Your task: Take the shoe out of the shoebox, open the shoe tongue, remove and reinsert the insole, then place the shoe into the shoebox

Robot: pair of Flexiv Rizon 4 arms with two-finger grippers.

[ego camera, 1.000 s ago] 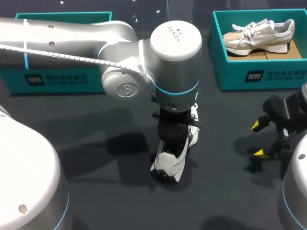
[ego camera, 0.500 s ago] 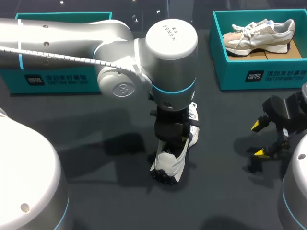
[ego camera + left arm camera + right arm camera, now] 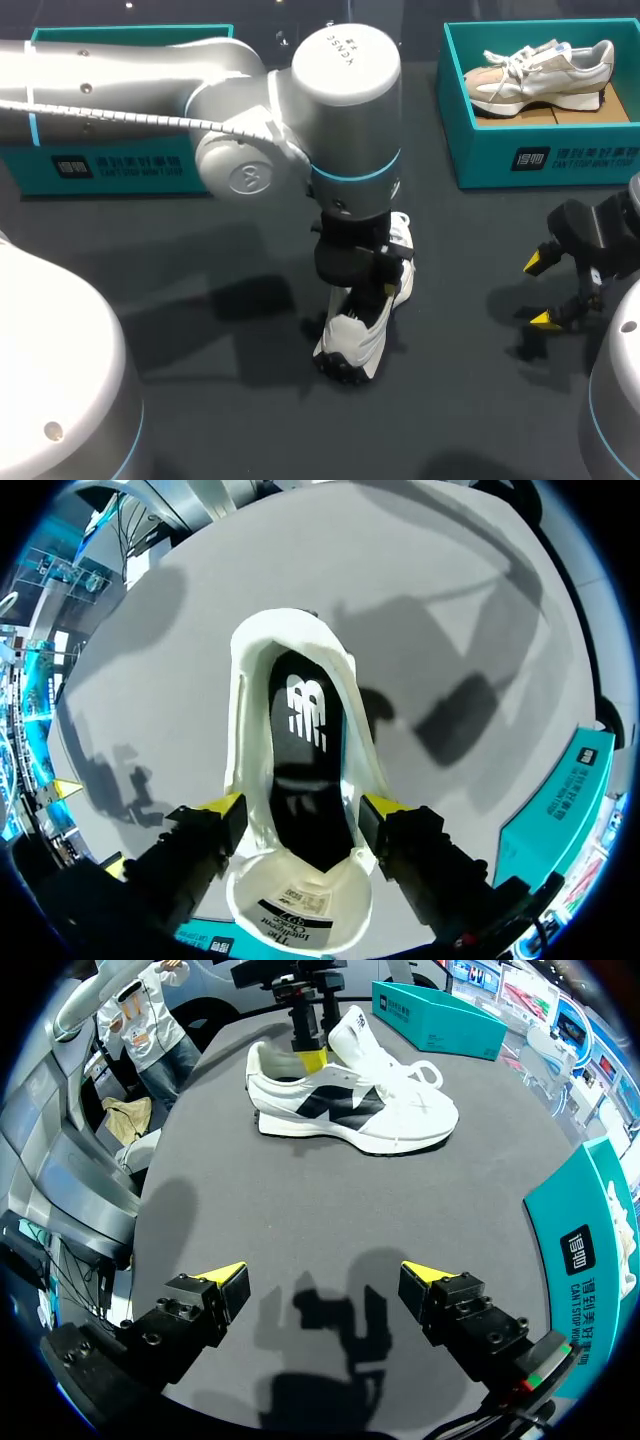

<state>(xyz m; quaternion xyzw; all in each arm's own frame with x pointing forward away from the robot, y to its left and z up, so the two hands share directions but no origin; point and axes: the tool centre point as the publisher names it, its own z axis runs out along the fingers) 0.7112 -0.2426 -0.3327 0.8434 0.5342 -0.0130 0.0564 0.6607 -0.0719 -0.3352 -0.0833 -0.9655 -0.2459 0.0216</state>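
A white shoe (image 3: 352, 340) with a black side patch stands on the dark table near the middle, also seen side-on as the shoe (image 3: 350, 1100). My left gripper (image 3: 300, 805) hangs straight above its opening. Its yellow fingertips (image 3: 225, 805) stand wide apart, one outside each side of the collar, so the gripper is open. Inside lies the black insole (image 3: 300, 750) with a white logo, and the white tongue (image 3: 300, 920) is folded back under the gripper. My right gripper (image 3: 540, 290) rests open and holds nothing at the table's right, well clear of the shoe.
A teal shoebox (image 3: 545, 155) at the back right holds a beige shoe (image 3: 540, 72). A second teal box (image 3: 120, 165) stands at the back left, partly behind my left arm. Bare table lies between the white shoe and my right gripper (image 3: 325, 1280).
My left gripper's fingers have spread apart over the shoe, and its wrist has drifted slightly back and left. The shoe and my right arm have stayed put.
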